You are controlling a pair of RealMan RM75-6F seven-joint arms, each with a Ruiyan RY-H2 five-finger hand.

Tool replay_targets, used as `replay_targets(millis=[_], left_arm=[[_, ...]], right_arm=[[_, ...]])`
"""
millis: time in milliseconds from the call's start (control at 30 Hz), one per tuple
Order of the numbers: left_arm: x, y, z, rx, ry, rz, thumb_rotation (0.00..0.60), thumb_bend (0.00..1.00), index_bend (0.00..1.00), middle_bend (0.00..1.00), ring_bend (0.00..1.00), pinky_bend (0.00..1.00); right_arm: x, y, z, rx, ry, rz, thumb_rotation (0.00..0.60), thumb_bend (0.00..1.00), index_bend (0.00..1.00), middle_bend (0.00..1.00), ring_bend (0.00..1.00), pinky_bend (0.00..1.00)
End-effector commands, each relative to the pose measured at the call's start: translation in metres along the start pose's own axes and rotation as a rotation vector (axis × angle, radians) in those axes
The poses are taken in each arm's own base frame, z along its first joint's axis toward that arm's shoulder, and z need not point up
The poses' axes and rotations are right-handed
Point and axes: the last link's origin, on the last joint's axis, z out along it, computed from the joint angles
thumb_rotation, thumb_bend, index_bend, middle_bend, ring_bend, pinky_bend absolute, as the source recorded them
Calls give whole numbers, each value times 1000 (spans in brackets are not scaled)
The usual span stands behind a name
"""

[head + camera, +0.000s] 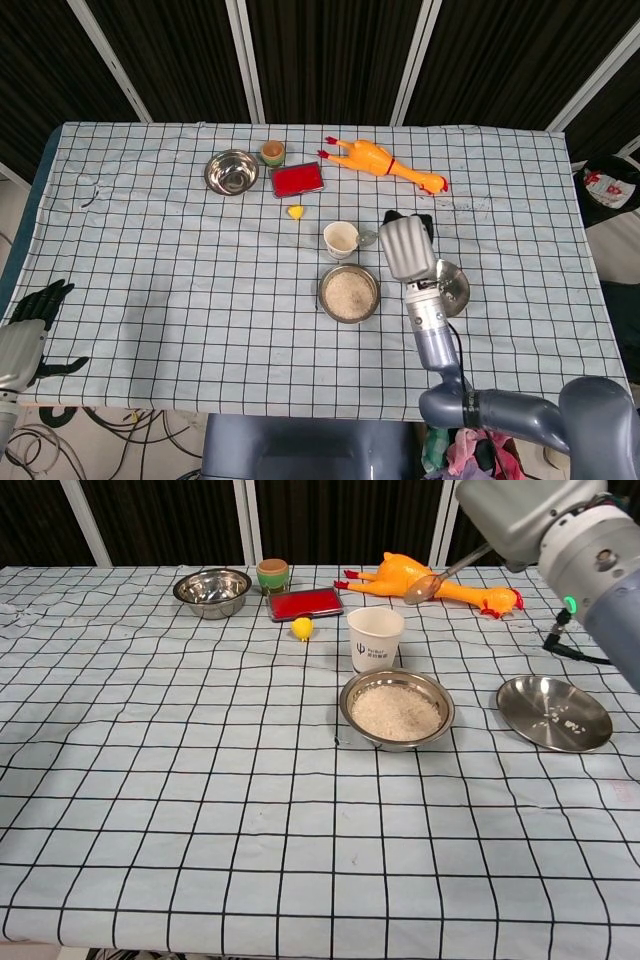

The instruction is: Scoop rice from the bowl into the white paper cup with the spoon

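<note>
Checked tablecloth (150, 230), dark curtains (330, 50) behind. Right hand (405, 247) grips the spoon (432, 583) in the air right of the cup (375, 638); rice bowl (397, 708) just in front. Left hand (30, 318) hangs off-table, fingers apart.

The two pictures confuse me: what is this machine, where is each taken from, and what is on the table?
It is a robot with two arms ending in hands. One picture looks down from its head, the other forward from its chest. Its right hand holds a spoon in the air, off to the right of a white paper cup. In front of the cup stands a metal bowl of rice. A metal plate, an empty steel bowl, a red tray and a rubber chicken also lie on the checked cloth. The left hand rests idle at the table's edge.
</note>
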Motion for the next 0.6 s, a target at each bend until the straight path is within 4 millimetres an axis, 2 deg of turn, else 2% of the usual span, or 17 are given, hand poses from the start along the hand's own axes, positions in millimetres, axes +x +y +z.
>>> replay_targets(millis=[33,333,467,600], left_arm=[[0,0,-1,-1,2,0,600,15,0,0,0,0],[-2,0,-4,-14,11,15,600,16,0,0,0,0],[-2,-1,-5,-14,17,19,600,15,0,0,0,0],[-2,-2,-5,-9,21,21,600,15,0,0,0,0]], right_arm=[[-19,22,-24,-27,-105,44,600,545,798,1000,1000,1000],[-60,38,-70,-43,-296,112,600,546,798,1000,1000,1000],[-78,38,-81,-58,-364,134,600,546,798,1000,1000,1000],[-90,35,-81,-73,-397,145,600,546,798,1000,1000,1000]])
